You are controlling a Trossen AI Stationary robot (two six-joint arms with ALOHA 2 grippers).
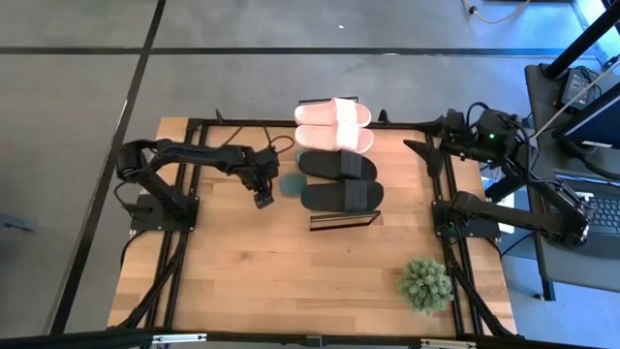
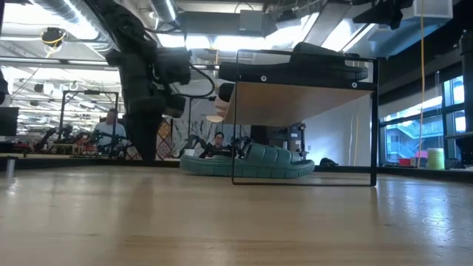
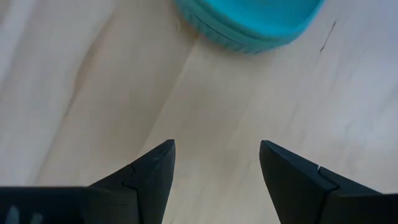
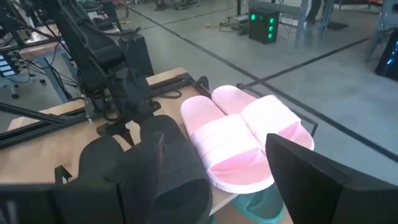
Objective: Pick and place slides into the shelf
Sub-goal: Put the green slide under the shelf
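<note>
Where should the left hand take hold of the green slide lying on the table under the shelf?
Grip the rounded end of the green slide that pokes out from under the shelf toward the left hand. The hand is open above bare table just short of it. The rest lies beneath the black slides, so probably come down over that end, one finger either side.

Light pink slides (image 1: 333, 124) lie beside a black pair (image 1: 339, 180) over the pale, blond-grained wooden counter (image 1: 242, 281). A teal-green slide (image 2: 247, 161) shows beneath the shelf (image 2: 303, 81), its plank light wood, its frame thin and black. Both arms are dark, the left gripper's (image 3: 216, 165) fingers (image 3: 152, 171) black. The small green plant (image 1: 425, 284) appears speckled paler, though the view is coarse. The floor is grey with black lines.
</note>
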